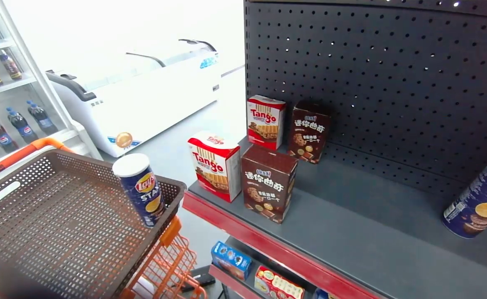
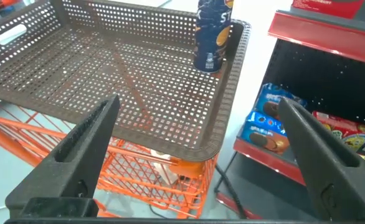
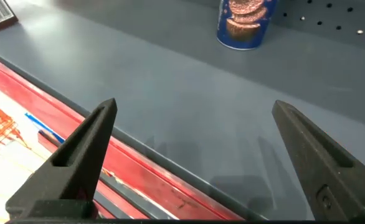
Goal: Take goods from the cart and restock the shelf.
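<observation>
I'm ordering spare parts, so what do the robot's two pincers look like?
The left pincer has two matte black fingers, broad at the base and tapering like wedges to narrow tips, with a small step along the outer edge. The right pincer has matching dark fingers of the same wedge shape. Their surfaces look plain, without print.

Grey shelf (image 1: pixel 351 224), four snack boxes (image 1: pixel 268 182), blue can (image 1: pixel 480 203)

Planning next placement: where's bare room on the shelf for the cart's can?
Bare shelf runs between the front brown box and the shelved blue can. Crowded at the left end, by the front red wafer box.
</observation>
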`<state>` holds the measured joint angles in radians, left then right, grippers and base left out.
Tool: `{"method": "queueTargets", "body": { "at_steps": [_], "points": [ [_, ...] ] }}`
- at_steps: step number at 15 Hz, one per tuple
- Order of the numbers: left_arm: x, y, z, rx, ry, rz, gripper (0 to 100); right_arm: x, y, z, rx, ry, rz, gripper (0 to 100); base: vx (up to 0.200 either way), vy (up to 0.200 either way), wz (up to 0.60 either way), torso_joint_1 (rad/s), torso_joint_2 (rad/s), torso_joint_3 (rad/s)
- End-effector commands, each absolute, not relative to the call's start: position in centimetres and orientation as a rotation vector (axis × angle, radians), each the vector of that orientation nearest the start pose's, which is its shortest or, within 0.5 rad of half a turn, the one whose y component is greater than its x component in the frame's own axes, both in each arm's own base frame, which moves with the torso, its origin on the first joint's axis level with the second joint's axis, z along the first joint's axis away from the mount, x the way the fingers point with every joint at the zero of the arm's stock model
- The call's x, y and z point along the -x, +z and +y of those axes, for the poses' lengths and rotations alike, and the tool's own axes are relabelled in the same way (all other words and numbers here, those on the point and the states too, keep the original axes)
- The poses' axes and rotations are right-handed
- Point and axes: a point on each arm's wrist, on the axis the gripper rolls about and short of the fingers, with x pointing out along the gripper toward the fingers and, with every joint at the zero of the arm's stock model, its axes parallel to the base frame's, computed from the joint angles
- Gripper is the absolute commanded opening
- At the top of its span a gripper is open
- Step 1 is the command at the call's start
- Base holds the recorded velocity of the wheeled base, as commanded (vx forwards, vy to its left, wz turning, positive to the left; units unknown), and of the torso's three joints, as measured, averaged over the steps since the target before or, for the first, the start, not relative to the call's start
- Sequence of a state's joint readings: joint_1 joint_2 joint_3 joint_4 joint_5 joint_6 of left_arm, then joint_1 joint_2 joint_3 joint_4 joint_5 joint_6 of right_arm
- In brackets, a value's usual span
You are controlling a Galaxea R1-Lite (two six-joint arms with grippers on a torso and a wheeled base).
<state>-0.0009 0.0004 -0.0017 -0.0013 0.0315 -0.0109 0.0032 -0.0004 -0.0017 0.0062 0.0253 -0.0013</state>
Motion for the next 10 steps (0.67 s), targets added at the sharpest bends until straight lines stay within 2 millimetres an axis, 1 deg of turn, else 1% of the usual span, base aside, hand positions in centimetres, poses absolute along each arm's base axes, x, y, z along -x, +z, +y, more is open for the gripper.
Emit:
{"method": "queueTargets", "body": {
  "at_steps": [1,5,6,7,9,10],
  "points": [
    [2.3,7.6,0.1,0.009,0.031,-0.003,100,2.3,7.5,0.1,0.001,0.029,0.005,100,0.000,0.000,0.00,0.000,0.00,0.000],
    [2.3,7.6,0.1,0.009,0.029,-0.006,100,2.3,7.5,0.1,0.000,0.029,0.005,100,0.000,0.000,0.00,0.000,0.00,0.000],
    [2.4,8.1,0.1,0.003,0.025,-0.026,100,2.3,7.5,0.1,0.001,0.029,0.005,100,0.000,0.000,0.00,0.000,0.00,0.000],
    [3.0,9.7,0.0,-0.009,0.013,-0.072,100,2.3,7.6,0.1,0.000,0.029,0.003,100,0.000,0.000,0.00,0.000,0.00,0.000],
    [3.8,10.8,0.0,-0.011,-0.006,-0.034,100,2.3,7.6,0.1,0.001,0.029,0.003,100,0.000,0.000,0.00,0.000,0.00,0.000],
    [4.4,12.0,0.0,-0.012,-0.009,-0.018,100,2.3,7.6,0.1,0.001,0.029,0.003,100,0.000,0.000,0.00,0.000,0.00,0.000]
  ]
}}
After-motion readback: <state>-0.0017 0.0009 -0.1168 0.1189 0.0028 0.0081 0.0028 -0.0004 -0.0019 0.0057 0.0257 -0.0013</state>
